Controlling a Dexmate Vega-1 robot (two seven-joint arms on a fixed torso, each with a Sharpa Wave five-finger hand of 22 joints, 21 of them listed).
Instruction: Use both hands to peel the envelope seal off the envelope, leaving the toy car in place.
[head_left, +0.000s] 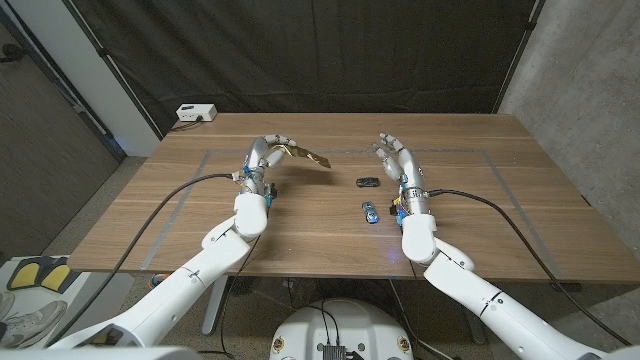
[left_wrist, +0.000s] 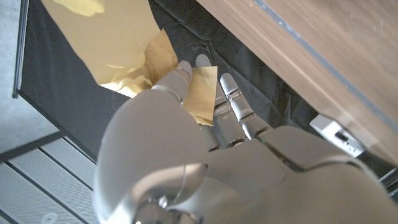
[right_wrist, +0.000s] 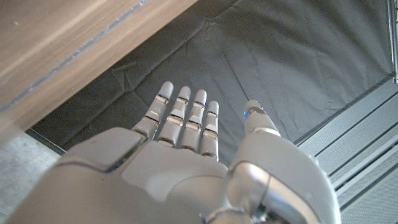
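The left hand (head_left: 262, 160) held the envelope (head_left: 305, 155) lifted off the table (head_left: 480, 230), left of centre. The right hand (head_left: 398, 160) was released, fingers spread, right of centre. Between them lay a dark toy car (head_left: 367, 182), and a blue one (head_left: 370, 211) just below. A white box (head_left: 195, 113) sat at the table's upper-left corner.

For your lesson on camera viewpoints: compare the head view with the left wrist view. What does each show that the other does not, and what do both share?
Head view alone: the right hand, raised with fingers apart and holding nothing, a dark toy car and a blue toy car.
Left wrist view alone: a close look at the fingers against the creased yellow paper.
Both: the left hand holding the envelope off the wooden table, and a white box.
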